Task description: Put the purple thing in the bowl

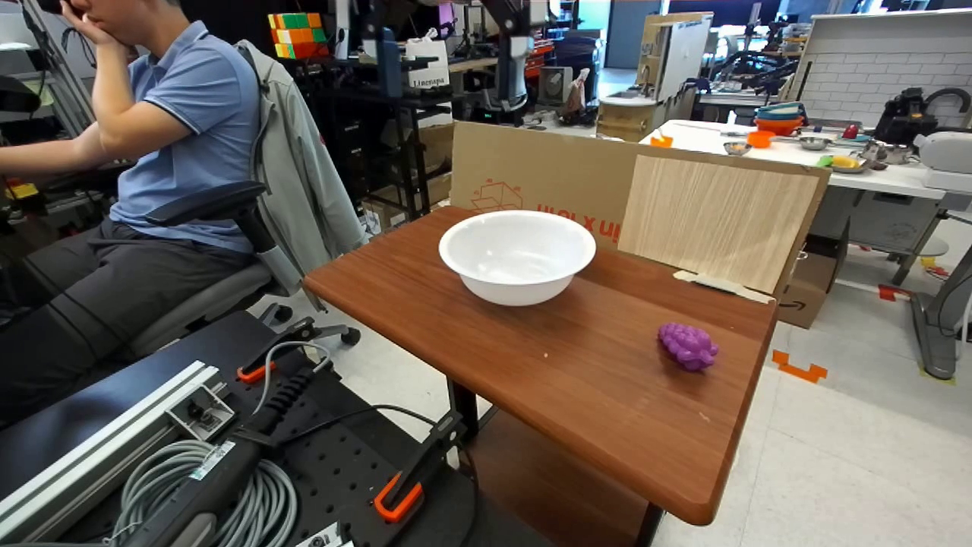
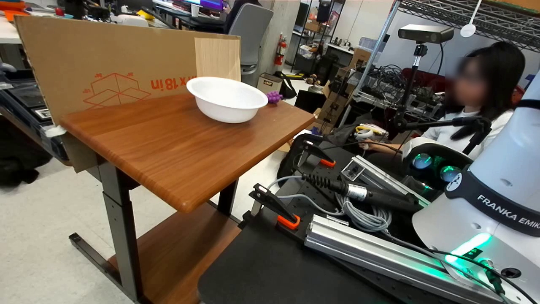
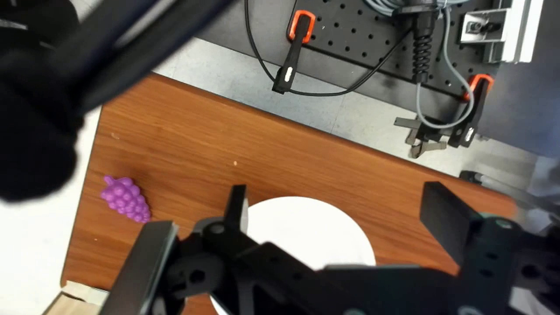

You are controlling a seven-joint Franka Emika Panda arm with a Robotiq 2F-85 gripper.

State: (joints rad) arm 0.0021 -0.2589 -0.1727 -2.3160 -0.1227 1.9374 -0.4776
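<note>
The purple thing (image 1: 688, 346), a lumpy grape-like bunch, lies on the wooden table near one end. It also shows beside the bowl's rim in an exterior view (image 2: 274, 97) and at the left in the wrist view (image 3: 126, 199). The wide white bowl (image 1: 516, 293) stands upright on the table and looks empty; it also shows in an exterior view (image 2: 223, 110). In the wrist view the bowl (image 3: 306, 227) is partly hidden by my gripper (image 3: 339, 197). My gripper is wide open and empty, high above the table; its fingers show at the top of an exterior view (image 1: 452, 99).
The brown table (image 1: 592, 380) has a cardboard sheet (image 2: 126, 63) standing along its far edge, with a light wood panel (image 1: 714, 216) against it. A black pegboard base with orange clamps (image 1: 399, 497) and cables is across a gap. A person (image 1: 182, 114) sits nearby.
</note>
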